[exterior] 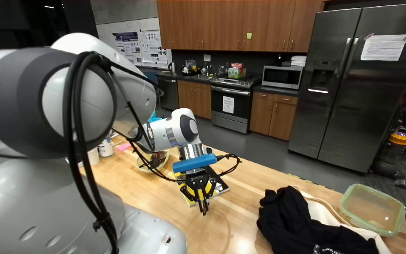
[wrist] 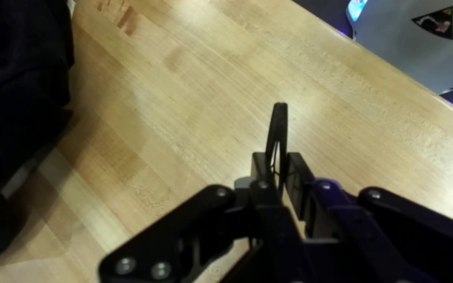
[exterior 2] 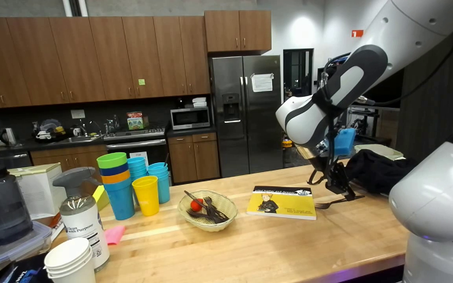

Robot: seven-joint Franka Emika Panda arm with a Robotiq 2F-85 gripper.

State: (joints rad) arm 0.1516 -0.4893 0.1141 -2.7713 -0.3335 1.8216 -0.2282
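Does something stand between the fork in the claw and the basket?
Yes: a yellow book lies on the table between the fork, held by the claw, and the basket. Nothing else stands there.

In my jaws I hold a dark fork by its handle, which is slim, with a narrow gap along it, its end poking out past my grip; the tines show on the opposite side, and the whole lies close to level above the table, how far above it I cannot tell
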